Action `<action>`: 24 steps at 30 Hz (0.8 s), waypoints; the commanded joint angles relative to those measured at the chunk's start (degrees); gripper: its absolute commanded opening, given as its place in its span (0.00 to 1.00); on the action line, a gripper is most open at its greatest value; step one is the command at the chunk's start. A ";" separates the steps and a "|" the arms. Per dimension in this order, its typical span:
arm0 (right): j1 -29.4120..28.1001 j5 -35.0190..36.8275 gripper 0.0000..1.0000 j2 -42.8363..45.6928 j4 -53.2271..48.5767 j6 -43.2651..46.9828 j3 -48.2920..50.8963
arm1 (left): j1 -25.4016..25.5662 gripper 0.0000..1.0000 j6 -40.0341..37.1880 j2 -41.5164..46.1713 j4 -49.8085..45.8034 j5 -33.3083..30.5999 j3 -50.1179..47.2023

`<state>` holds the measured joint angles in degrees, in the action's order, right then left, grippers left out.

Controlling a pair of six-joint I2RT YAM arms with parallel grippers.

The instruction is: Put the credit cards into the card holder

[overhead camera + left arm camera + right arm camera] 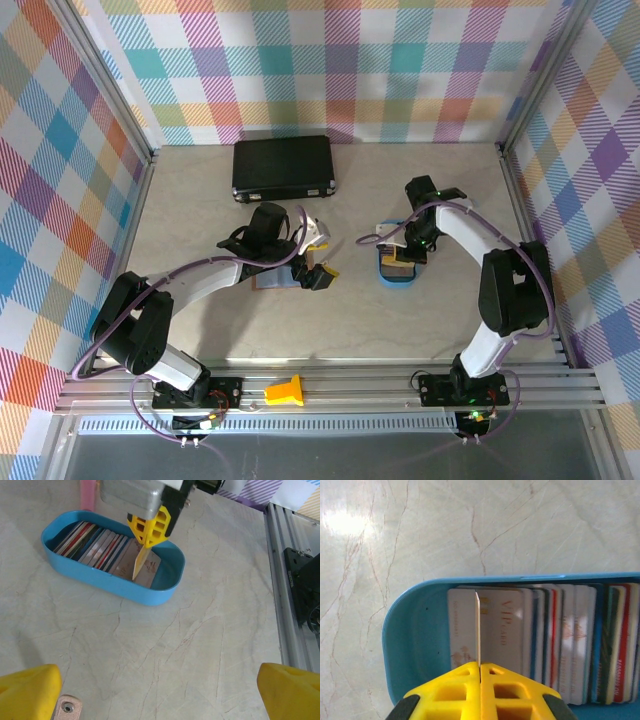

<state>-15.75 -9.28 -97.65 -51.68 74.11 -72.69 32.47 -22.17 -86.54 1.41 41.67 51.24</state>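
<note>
Yellow-fingered right gripper (480,672) clamped on one credit card (478,630), edge-up over the blue tray (405,630) right of centre, probably to lift it off the stack. Left gripper (160,695) spread wide above the card holder (272,282), likely to steady it.

A case (283,168) lies at the table's (200,330) far edge, left of centre. Mid-table, right of centre, a tray (400,281) holds cards (100,545) overlapping in a row. One card (477,630) stands upright over its end, pinched in the right gripper (480,667). The holder (272,283) lies left of the tray.
</note>
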 commanded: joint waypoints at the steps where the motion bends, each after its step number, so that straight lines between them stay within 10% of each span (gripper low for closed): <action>1: -0.09 -3.70 0.00 1.84 -2.71 -1.11 -2.93 | 0.75 1.00 -1.52 -0.25 -0.75 0.62 1.32; 11: 1.39 -6.48 0.00 0.99 -7.32 -7.49 -10.12 | 0.75 1.00 -2.71 -0.12 -1.06 0.25 0.96; 24: 6.71 -19.82 0.00 15.82 4.14 -50.44 -10.42 | 0.75 1.00 3.96 2.58 1.56 -12.76 1.05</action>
<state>-9.80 -21.78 -87.15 -52.40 39.16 -84.47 32.56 -20.14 -86.19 0.82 32.21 51.68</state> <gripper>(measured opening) 0.040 0.996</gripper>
